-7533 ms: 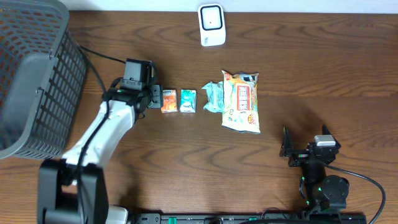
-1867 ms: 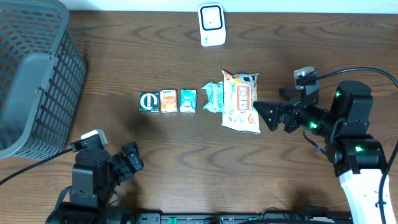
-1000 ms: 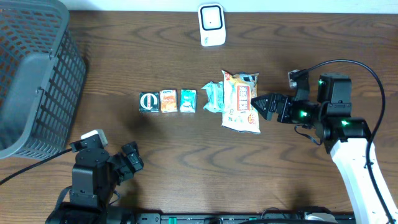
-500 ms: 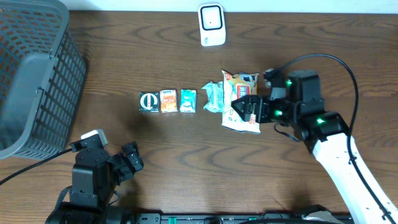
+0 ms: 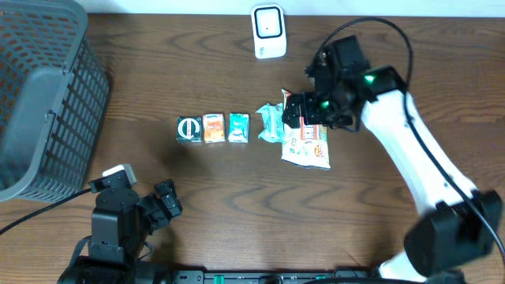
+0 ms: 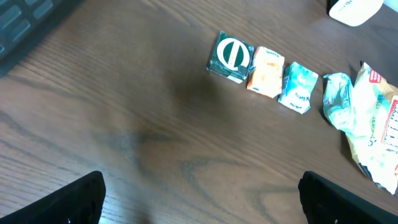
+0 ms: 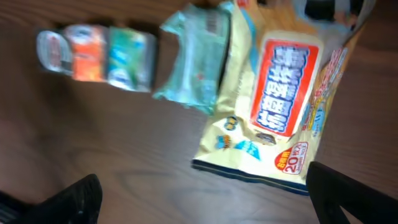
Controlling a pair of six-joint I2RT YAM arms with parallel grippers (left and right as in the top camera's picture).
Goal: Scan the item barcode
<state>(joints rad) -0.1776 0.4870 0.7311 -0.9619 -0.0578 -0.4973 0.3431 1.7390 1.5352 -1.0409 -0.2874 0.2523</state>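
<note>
A row of items lies mid-table: a dark green box [image 5: 188, 128], an orange packet [image 5: 214, 128], a teal packet [image 5: 238, 128], a pale teal pack [image 5: 271, 122] and a yellow pack of wipes. The white barcode scanner [image 5: 268, 31] stands at the back edge. My right gripper [image 5: 301, 111] hovers open over the top of the wipes pack [image 7: 280, 106], holding nothing, and its own view [image 7: 211, 205] is blurred. My left gripper [image 5: 164, 207] rests open near the front left; its view [image 6: 205, 208] takes in the green box [image 6: 231, 57] and the other packets ahead.
A grey mesh basket [image 5: 43, 95] fills the back left corner. The right arm's black cable [image 5: 371, 24] loops above its wrist. Bare wood lies between the left gripper and the item row.
The right arm has swung in from the right and toward the back, ending over the upper part of the wipes pack. The left arm has risen and drawn back from the item row to the front left; the items have not moved.
</note>
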